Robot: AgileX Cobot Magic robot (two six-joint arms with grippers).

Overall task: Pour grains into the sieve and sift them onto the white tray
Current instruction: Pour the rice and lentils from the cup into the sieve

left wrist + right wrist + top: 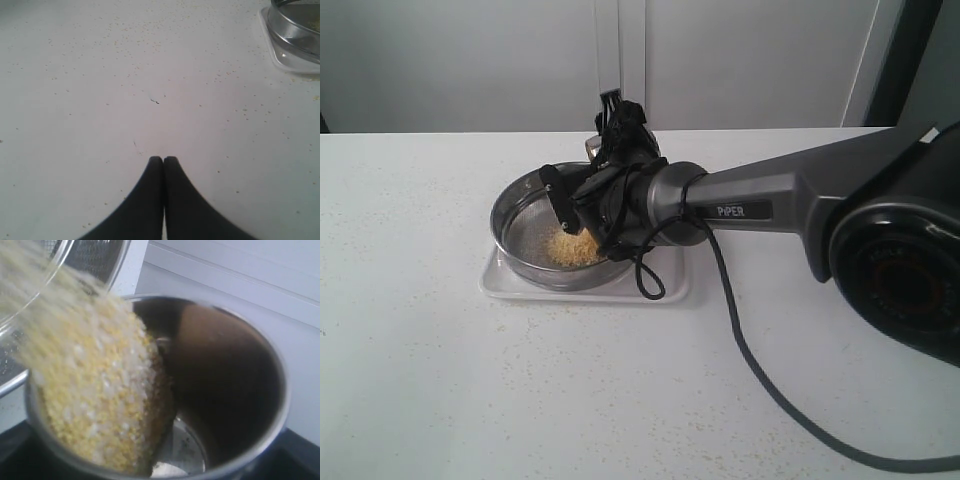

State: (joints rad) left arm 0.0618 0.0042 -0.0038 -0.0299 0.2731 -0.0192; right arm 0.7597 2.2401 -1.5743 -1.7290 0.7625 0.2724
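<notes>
The sieve [508, 222] stands on the white tray [520, 287] at the middle of the table. My right gripper [582, 197] reaches over it, shut on a small steel cup [230, 365] that is tipped toward the sieve. Golden-yellow and whitish grains [100, 390] slide out over the cup's lip onto the sieve mesh [95, 255]. A pile of grains [572, 248] lies inside the sieve. My left gripper [163, 159] is shut on nothing, low over the bare table. From it, the sieve [300, 25] and a tray corner [290, 62] show off to one side.
The right arm [770, 205] stretches from the right edge across to the tray. Its black cable [770, 390] trails over the table at front right. Stray grains [120, 42] speckle the white tabletop. A pale wall runs behind the table.
</notes>
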